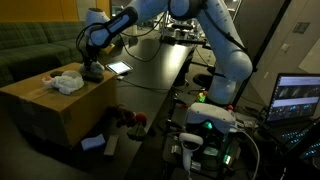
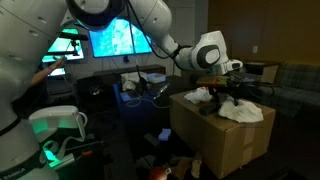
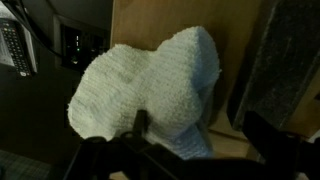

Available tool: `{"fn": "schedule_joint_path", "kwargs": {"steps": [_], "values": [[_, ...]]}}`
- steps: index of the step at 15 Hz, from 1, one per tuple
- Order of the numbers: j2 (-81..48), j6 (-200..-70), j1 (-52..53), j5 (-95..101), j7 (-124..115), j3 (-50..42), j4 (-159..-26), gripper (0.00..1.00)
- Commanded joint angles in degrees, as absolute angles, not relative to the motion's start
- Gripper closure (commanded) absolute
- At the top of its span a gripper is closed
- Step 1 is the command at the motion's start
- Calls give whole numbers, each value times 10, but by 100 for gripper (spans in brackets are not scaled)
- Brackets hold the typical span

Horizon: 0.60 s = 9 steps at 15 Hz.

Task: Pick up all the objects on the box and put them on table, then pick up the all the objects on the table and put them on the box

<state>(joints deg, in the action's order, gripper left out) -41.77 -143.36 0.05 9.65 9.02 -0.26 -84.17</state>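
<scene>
The white fluffy cloth toy (image 3: 150, 80) is seen lying on the top of the brown cardboard box (image 1: 50, 115), close to one edge of that top. A second pale soft thing (image 2: 200, 95) is seen on the box top beside it in an exterior view. What it is cannot be told. The claw (image 3: 200, 140) is held just above the white toy. Its jaws are spread wide and nothing is in them. As far as can be seen, the toy is not touched yet.

The first half of the task seems to be in hand: the things on the box are to be moved to the desk (image 1: 160, 68). Little of it looks done, since the box top is not bare. For the next move, the claw would need to be brought straight down around the soft toy. It would then need to be squeezed shut on the thick middle and lifted, so the toy can be carried over to the desk.

Counted: one box, one desk, one claw, and two pale soft things on the box. One tablet with a lit screen (image 1: 118, 68) is seen on the desk near the box. One red toy (image 1: 130, 120) and one dark remote (image 3: 15, 50) are seen off the box, lower down. What they rest on cannot be told.
</scene>
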Motion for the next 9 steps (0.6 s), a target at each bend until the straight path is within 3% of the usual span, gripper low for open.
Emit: {"fn": "schedule_joint_path", "kwargs": {"steps": [1,7,9], "values": [[-449,-1448,13,115,79,-24,-798,0],[-488,-1433,23,128,64,-50,-763,0],[-497,-1427,23,126,62,-53,-756,25]]}}
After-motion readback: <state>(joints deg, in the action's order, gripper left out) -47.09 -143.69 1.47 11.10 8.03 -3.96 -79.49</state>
